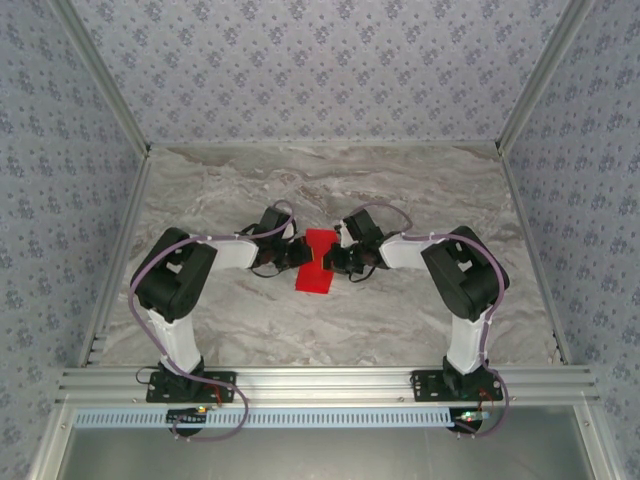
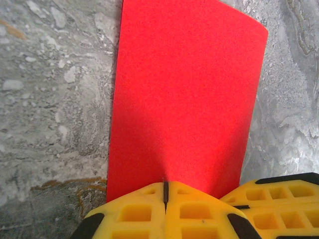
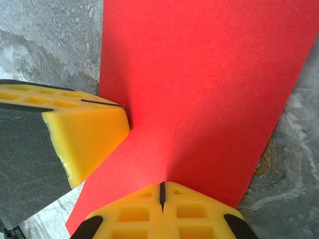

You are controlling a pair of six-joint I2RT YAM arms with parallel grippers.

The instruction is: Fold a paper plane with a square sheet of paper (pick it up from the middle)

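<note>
Paper (image 1: 315, 262), central on the table (image 1: 430, 190), is pinched at nine o'clock by the closed left gripper (image 2: 164, 196) and at three o'clock by the closed right gripper (image 3: 162, 196); even, matched tension should give a straight crease.

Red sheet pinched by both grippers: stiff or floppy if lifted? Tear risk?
Likely floppy: the red sheet looks thin and its far edge curves beyond the left gripper. Probably light, so quick moves may make it flutter. With the right gripper also shut on it, pulling apart could crease or tear it.

thin red paper sheet (image 1: 317, 262), bent midway
</note>
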